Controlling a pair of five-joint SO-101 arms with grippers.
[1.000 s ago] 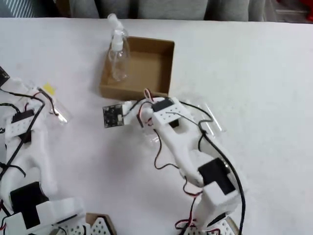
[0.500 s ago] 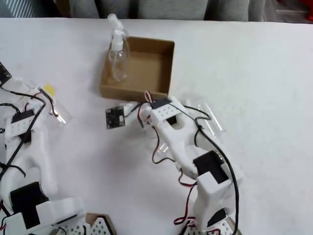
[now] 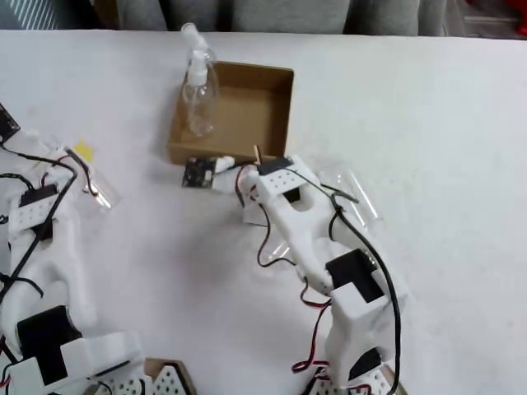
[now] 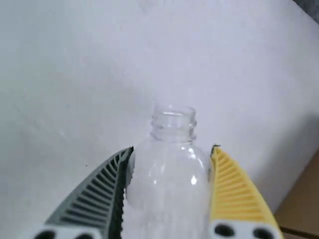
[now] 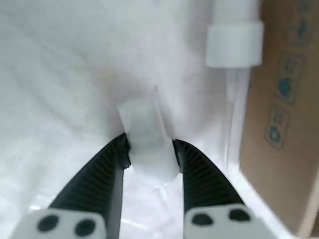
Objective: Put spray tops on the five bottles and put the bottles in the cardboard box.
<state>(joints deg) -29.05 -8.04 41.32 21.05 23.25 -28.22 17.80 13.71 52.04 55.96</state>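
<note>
My left gripper [image 4: 172, 149] is shut on a clear bottle [image 4: 172, 189] whose open neck carries no top; in the high view this bottle [image 3: 100, 191] lies at the table's left. Between the black fingers of my right gripper [image 5: 149, 142], which is shut, sits a white spray top [image 5: 144, 124], low over the table. A second spray top [image 5: 234, 37] lies beside the cardboard box [image 5: 281, 109]. The right arm [image 3: 276, 185] stands just in front of the box's [image 3: 239, 152] near wall. Two bottles with spray tops lean in the box's left side.
More clear bottles [image 3: 358, 197] lie on the table to the right of the right arm. Red and black cables [image 3: 272, 255] trail along that arm. A small brown piece [image 3: 169, 374] sits at the near edge. The white table stretches open to the far right.
The right arm has moved toward the box's near wall and its wrist has turned. The left arm has kept still with its bottle.
</note>
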